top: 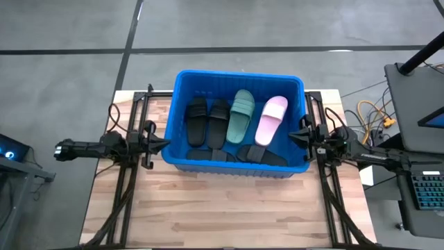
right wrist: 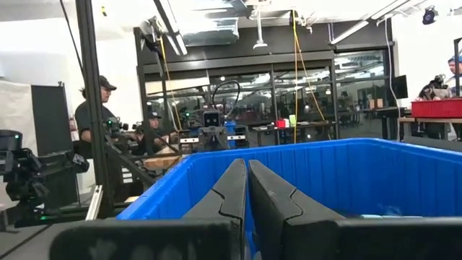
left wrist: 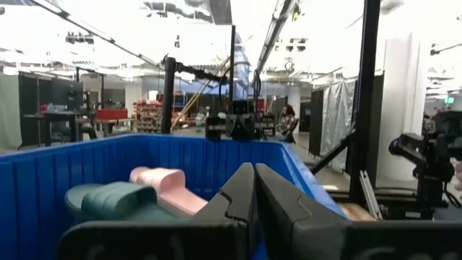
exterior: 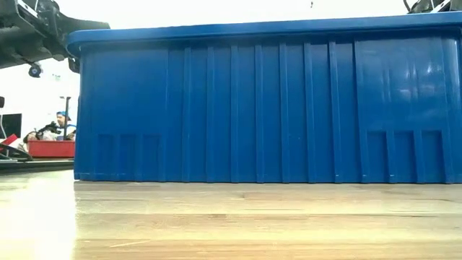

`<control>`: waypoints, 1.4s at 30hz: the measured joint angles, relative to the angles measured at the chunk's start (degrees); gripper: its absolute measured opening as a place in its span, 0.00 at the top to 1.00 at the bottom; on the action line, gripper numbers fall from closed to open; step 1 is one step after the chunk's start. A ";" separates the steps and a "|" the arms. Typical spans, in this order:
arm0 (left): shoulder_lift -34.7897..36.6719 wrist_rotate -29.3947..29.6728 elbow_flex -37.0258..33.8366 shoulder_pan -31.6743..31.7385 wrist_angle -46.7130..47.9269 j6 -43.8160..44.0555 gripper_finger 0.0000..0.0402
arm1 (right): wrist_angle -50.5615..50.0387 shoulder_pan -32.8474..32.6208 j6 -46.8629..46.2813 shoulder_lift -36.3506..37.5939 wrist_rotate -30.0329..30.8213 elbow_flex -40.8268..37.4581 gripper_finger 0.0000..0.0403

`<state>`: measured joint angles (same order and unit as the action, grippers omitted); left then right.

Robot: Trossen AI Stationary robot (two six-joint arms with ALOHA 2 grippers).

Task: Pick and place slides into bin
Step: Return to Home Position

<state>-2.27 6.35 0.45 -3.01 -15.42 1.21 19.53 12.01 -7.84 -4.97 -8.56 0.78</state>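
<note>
The blue bin (top: 180, 83) stands on the wooden table and fills the low view (exterior: 260, 108). Inside it lie two black slides (top: 207, 119) side by side, a green slide (top: 241, 115) and a pale pink slide (top: 270, 119), with more black slides (top: 236, 154) along its near wall. My left gripper (top: 165, 145) is shut and empty just outside the bin's left wall. My right gripper (top: 293, 135) is shut and empty, its tips reaching in over the right wall. The left wrist view shows the green slide (left wrist: 115, 201) and the pink slide (left wrist: 162, 180) over the rim.
Black arm frames (top: 132, 132) stand on both sides of the bin. Bare wood (top: 229, 208) lies between the bin and the table's near edge. A desk with a keyboard (top: 427, 191) stands off the table's right. People (right wrist: 97, 108) show in the room beyond.
</note>
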 joint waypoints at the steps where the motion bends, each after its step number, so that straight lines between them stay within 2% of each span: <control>1: 0.28 0.00 0.00 0.00 -0.13 -0.02 1.00 | 0.00 0.00 -0.11 0.00 -0.14 0.00 0.98; 42: -0.60 -0.07 -0.17 -0.04 -0.52 -0.13 1.00 | 3.63 0.00 3.37 -0.07 -0.37 -0.37 0.98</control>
<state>-2.87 6.28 0.27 -3.05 -15.93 1.08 23.16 12.01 -4.47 -5.04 -8.93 0.40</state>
